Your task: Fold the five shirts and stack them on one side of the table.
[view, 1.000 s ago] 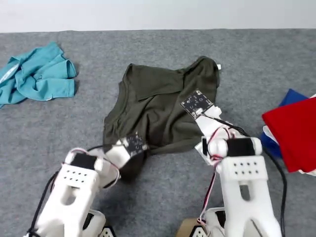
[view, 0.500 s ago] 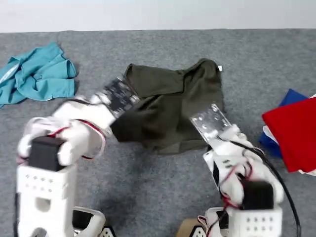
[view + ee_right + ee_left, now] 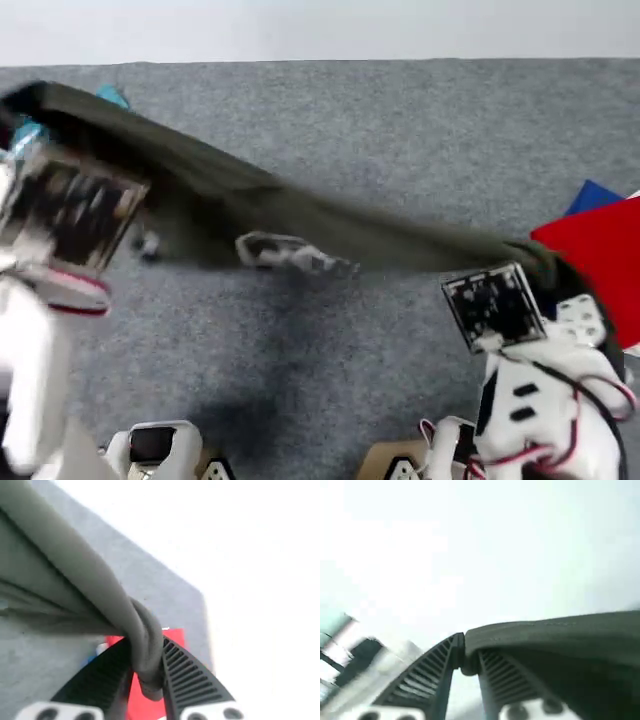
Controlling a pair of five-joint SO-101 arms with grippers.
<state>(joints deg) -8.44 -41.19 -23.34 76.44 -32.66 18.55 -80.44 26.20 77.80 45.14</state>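
Observation:
An olive green shirt (image 3: 300, 215) hangs stretched in the air across the table, from far left to near right. My left gripper (image 3: 466, 660) is shut on one end of the olive shirt (image 3: 560, 640), raised high at the left. At the other end my right gripper (image 3: 145, 672) is shut on a bunched fold of the olive shirt (image 3: 75, 575), near the right side. A folded red shirt (image 3: 595, 270) lies on a blue one (image 3: 590, 195) at the table's right edge. Part of a teal shirt (image 3: 110, 96) peeks out behind the left arm.
The grey felt table (image 3: 350, 380) lies bare under the stretched shirt. The red stack (image 3: 145, 690) sits just below my right gripper. A pale wall runs behind the table's far edge.
Both arms have lifted the olive shirt off the table and pulled apart, the left going up and left, the right moving right toward the red stack. The shirt is now taut in the air.

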